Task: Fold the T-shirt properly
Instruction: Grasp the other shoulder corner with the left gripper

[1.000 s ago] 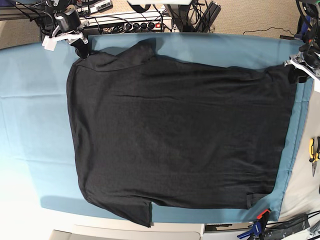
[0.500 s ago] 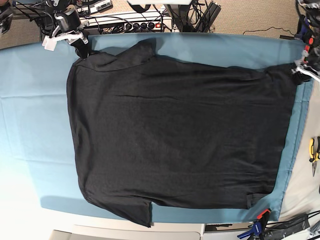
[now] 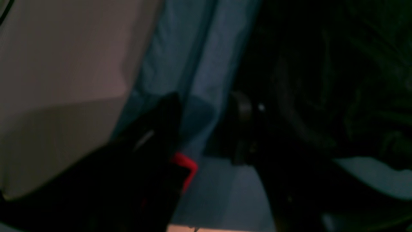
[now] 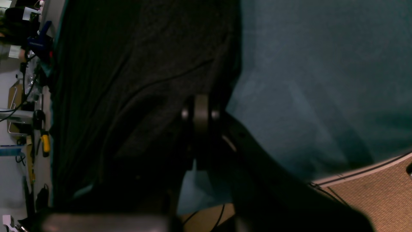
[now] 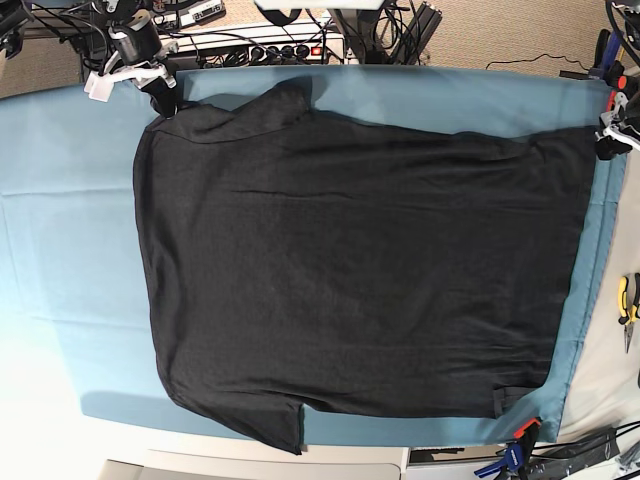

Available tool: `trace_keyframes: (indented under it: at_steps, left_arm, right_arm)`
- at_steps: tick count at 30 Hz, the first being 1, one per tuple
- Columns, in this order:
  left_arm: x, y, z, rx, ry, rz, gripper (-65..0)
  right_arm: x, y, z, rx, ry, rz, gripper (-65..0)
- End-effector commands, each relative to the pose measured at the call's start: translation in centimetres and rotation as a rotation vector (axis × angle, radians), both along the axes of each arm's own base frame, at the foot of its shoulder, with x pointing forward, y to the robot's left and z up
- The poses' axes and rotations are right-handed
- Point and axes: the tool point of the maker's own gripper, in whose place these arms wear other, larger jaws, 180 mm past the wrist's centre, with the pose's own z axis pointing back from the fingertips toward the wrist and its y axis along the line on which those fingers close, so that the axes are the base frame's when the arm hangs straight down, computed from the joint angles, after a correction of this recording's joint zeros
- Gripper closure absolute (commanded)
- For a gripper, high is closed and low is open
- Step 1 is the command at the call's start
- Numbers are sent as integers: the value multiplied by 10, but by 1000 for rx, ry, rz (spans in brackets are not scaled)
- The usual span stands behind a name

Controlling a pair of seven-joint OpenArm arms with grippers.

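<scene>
The black T-shirt (image 5: 360,270) lies spread flat, plain side up, on the teal table cloth (image 5: 70,200). At the far left corner of the shirt, my right gripper (image 5: 163,98) is shut on its edge. The right wrist view shows the closed fingertips (image 4: 201,112) pinching dark shirt fabric (image 4: 128,80) beside the teal cloth (image 4: 322,64). My left gripper (image 5: 606,146) hovers at the cloth's far right edge, just off the shirt's corner. In the blurred left wrist view its gripper (image 3: 202,129) stands open over the teal cloth (image 3: 199,64), with the shirt (image 3: 322,64) to the right.
Yellow-handled pliers (image 5: 627,300) lie on the white table to the right of the cloth. Orange and blue clamps (image 5: 515,440) hold the cloth at the near right corner. Cables and a power strip (image 5: 290,45) run along the back edge.
My left gripper has stayed part open, come down a little by the shirt's far right corner and shifted toward the table's right edge. The right arm and the shirt have stayed still.
</scene>
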Motion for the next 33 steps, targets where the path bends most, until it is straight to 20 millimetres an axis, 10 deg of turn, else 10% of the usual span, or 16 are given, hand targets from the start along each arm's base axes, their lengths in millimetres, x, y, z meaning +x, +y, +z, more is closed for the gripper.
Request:
trace_keyframes:
  at_steps: [1, 18, 33]
  left_arm:
    - [-6, 0, 0, -4, 34, -29, -265]
    - [16, -18, 32, 58, -42, -141, -264]
    - [-1, -9, 9, 9, 14, -61, -264]
  right_arm:
    - [-11, -2, -9, -23, 68, 18, 0]
    - [-11, -1, -9, -23, 68, 18, 0]
    - [-11, -2, -9, -23, 68, 18, 0]
